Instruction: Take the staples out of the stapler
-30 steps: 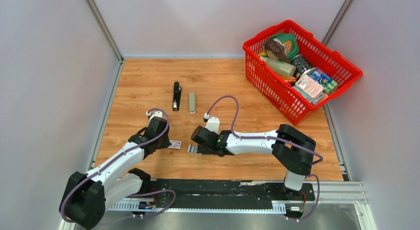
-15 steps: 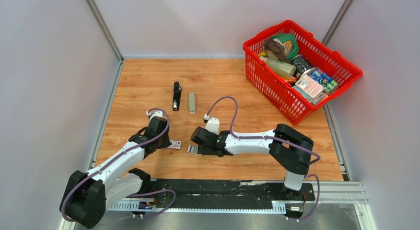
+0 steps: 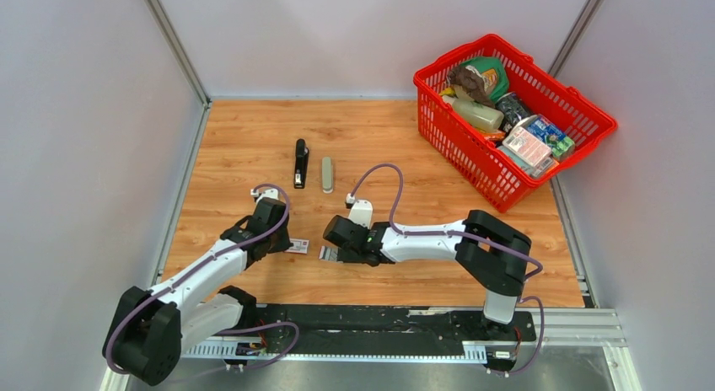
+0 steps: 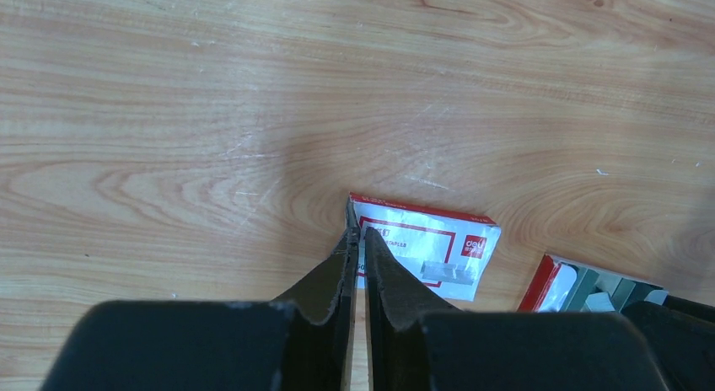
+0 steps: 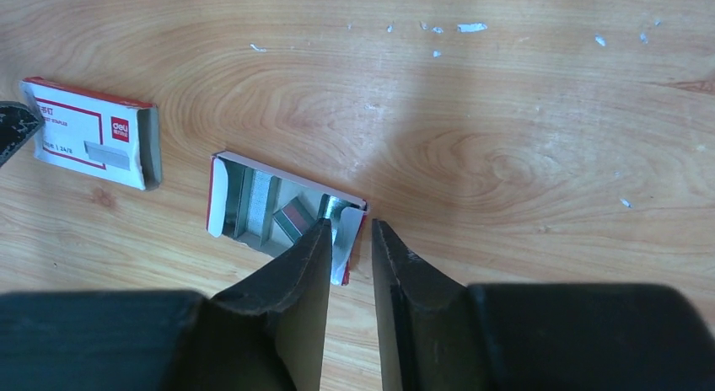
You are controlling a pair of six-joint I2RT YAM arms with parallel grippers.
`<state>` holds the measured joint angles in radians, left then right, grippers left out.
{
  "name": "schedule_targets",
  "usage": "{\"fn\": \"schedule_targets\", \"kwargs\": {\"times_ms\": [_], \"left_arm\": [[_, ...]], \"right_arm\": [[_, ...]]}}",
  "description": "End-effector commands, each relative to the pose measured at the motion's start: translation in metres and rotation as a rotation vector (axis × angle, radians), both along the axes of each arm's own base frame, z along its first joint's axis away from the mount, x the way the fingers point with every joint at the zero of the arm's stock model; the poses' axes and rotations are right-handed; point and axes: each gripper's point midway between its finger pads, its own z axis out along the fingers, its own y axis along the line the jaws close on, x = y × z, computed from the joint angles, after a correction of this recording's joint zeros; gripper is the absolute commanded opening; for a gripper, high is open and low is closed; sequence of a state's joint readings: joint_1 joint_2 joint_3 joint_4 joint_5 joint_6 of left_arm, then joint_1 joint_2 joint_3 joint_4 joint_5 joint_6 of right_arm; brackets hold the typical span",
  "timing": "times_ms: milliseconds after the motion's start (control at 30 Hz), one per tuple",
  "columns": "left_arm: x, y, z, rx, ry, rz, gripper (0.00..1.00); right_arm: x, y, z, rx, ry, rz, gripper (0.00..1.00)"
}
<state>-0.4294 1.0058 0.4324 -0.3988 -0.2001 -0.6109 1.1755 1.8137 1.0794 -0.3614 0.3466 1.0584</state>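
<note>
The right hand straddles the end wall of the open cardboard tray, one finger inside and one outside. Its jaws have drawn closer over the last second but still stand apart, not yet pinching. Silvery staples lie in that tray. The left hand stays clamped on the edge of the red-and-white sleeve. Tray and sleeve lie well to the near side of the stapler, which rests unmoved on the worktop, a pale grey oblong just beside it. The effort is on the box, so the stapler's unloading looks either finished or not begun; I cannot tell which.
</note>
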Motion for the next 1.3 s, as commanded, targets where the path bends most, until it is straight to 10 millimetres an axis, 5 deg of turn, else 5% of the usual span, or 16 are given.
{"fn": "schedule_targets", "kwargs": {"times_ms": [0,667,900,1267], "left_arm": [[0.006,-0.003,0.002,-0.011,-0.024,-0.015,0.13],[0.005,-0.013,-0.003,-0.051,0.000,-0.048,0.09],[-0.001,-0.015,-0.004,-0.069,0.009,-0.058,0.06],[-0.018,-0.024,-0.010,-0.152,0.031,-0.069,0.02]], "right_arm": [[0.008,0.008,0.003,0.005,-0.021,-0.012,0.29],[0.004,0.009,-0.007,-0.032,-0.016,0.066,0.16],[0.012,-0.006,-0.003,-0.061,-0.050,0.062,0.01],[0.024,-0.034,0.002,-0.085,-0.078,0.014,0.00]]}}
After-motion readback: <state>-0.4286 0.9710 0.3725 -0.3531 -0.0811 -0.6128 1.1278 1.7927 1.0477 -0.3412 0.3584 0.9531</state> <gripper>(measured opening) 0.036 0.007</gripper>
